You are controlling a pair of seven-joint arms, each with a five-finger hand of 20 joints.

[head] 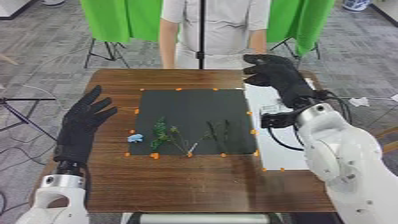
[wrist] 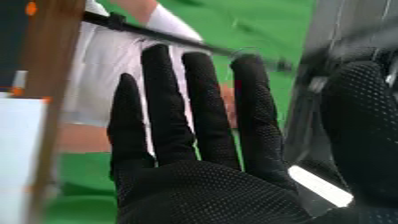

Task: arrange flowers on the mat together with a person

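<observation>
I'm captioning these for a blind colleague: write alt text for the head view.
Green sprigs, dark stems and a pale blue flower lie along the near part of a dark mat on a wooden table. The robot's left hand and right hand, both black-gloved and open, hover on either side.

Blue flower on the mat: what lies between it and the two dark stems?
In the head view, a leafy green sprig lies nearest the blue flower, then thinner sprigs before the dark stems.

The right hand [head: 277, 76] has straight fingers [wrist: 211, 105]. Beyond are the table [wrist: 53, 55], dark mat [wrist: 9, 40], white paper [wrist: 18, 140] and green cloth [wrist: 258, 30].
</observation>
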